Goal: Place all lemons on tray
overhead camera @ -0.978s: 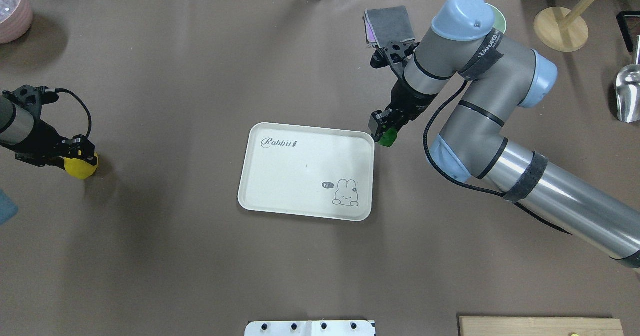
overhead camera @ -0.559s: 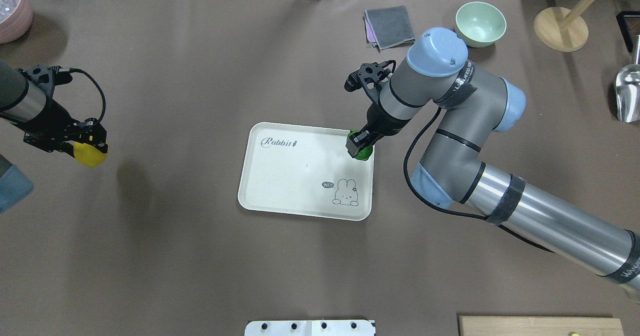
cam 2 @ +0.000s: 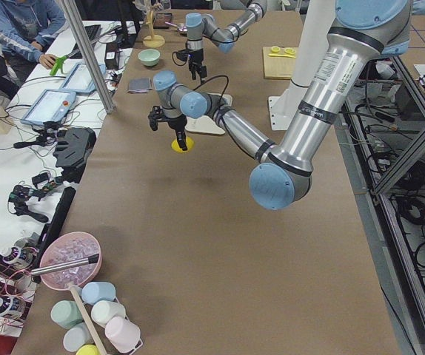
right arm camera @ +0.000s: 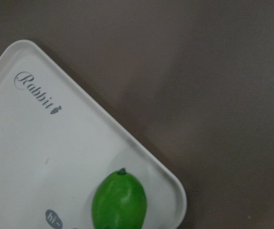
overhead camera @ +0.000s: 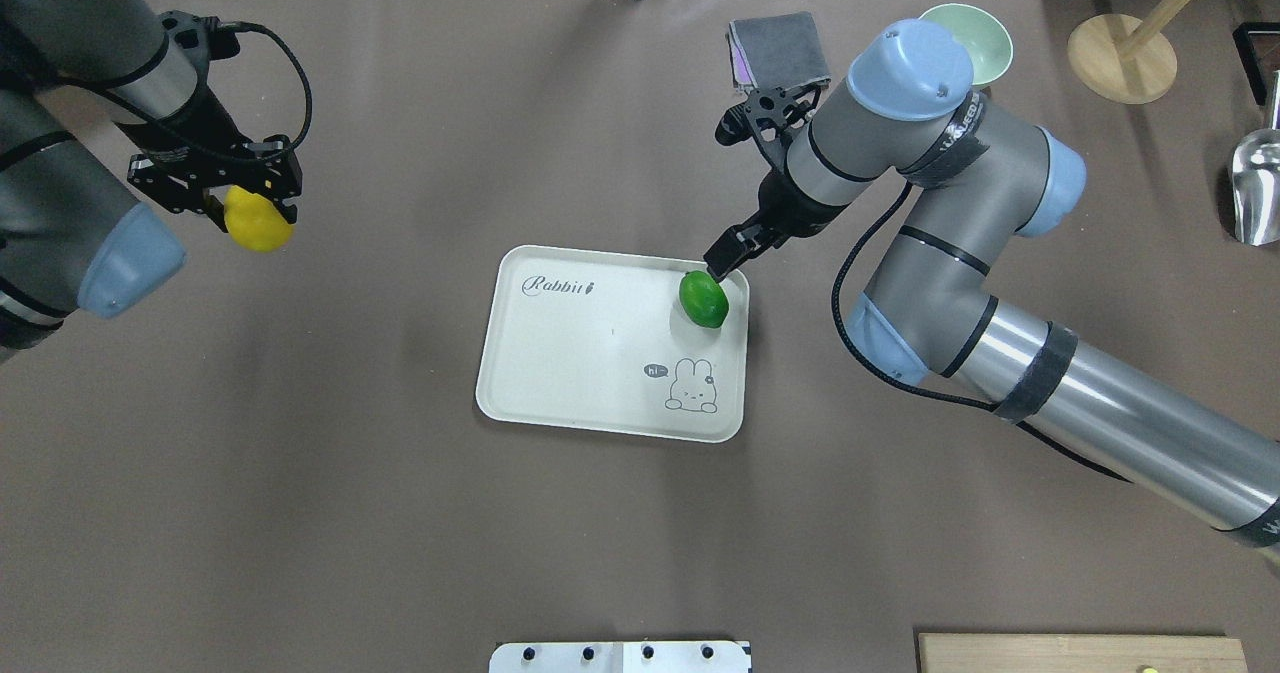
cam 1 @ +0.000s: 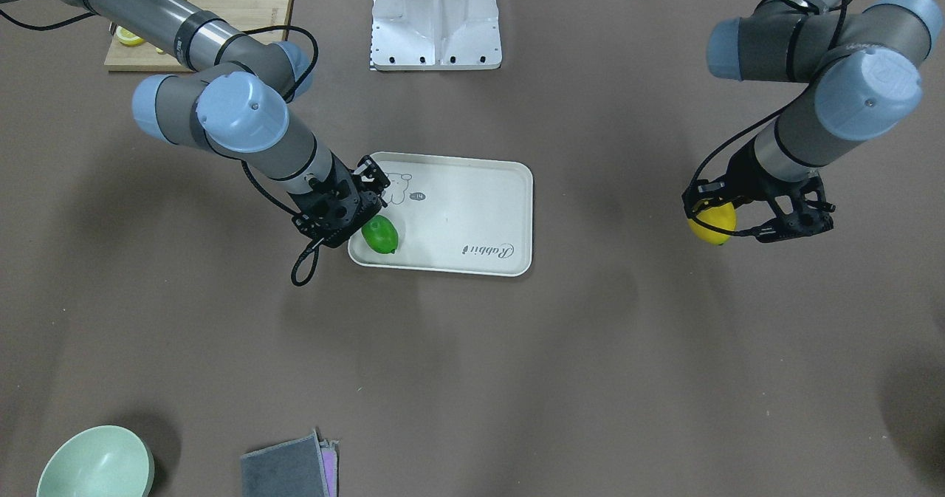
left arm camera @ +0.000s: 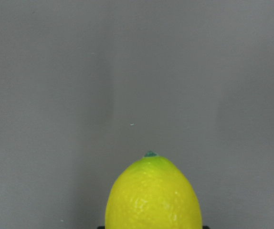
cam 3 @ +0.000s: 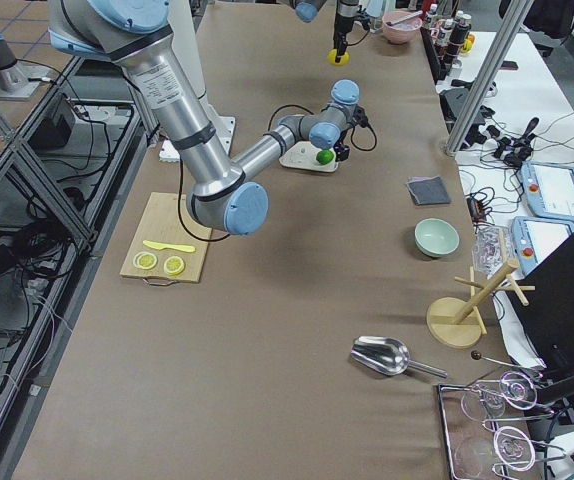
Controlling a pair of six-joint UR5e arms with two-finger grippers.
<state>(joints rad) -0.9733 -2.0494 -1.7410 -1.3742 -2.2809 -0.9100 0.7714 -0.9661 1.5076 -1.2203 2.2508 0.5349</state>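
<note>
While your left gripper (overhead camera: 245, 208) clamped the yellow lemon (overhead camera: 258, 221) near the desk's left edge, the green lemon (overhead camera: 704, 299) lay on the mid-desk tray (overhead camera: 560, 353), with the right gripper (overhead camera: 727, 255) parted beside it. Both looked glossy, firm and roll-prone, best gripped across the belly.

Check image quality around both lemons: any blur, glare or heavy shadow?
Left wrist view: yellow lemon sharp, skin texture resolved, no glare. Right wrist view: green lemon shows a mild highlight streak; tray print legible. Front-facing view: soft, diffuse arm shadows on the table, no hard edges.
</note>
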